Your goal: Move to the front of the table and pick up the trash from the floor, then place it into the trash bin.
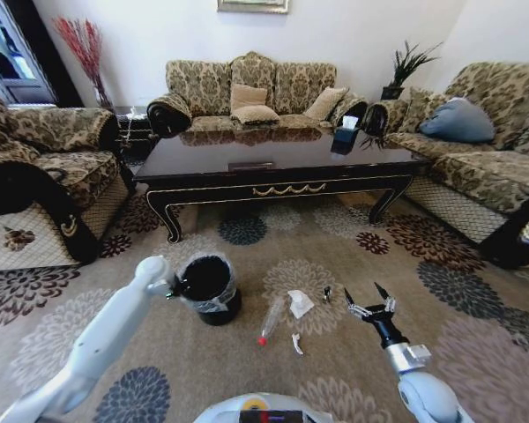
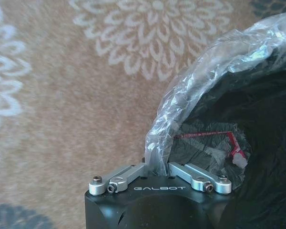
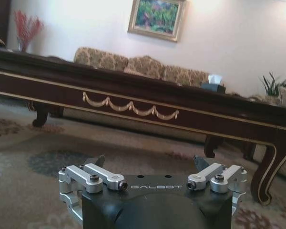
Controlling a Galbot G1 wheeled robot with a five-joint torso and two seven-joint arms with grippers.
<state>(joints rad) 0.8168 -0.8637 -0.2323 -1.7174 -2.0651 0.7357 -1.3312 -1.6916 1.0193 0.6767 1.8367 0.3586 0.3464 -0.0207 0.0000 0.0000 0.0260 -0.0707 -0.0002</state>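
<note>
I'm sitting in front of the table [image 1: 273, 172], whose long front rail is running across my view with open carpet [image 1: 476, 352] between it and me. Sofas are closing in both sides, so my free room is the floral carpet strip ahead.

My left gripper [image 2: 157, 164] is pinching the rim of the trash bin [image 1: 209, 289], its fingers drawn narrow on the clear liner bag [image 2: 214, 71] folded over the edge. The bin is standing upright on the carpet to my left of centre.

The trash is lying just beside the bin, toward my right. The clear bottle [image 1: 271, 321] is lying flat, its long axis running roughly toward and away from me with a slight slant, red cap end pointing back at me. The white paper wad [image 1: 300, 303] is sitting just beside the bottle's far end, and small scraps [image 1: 296, 344] are scattered near.

My right gripper [image 1: 367, 299] is hovering above the carpet to the right of the litter, fingers spread wide and holding nothing, facing the table's rail.
</note>
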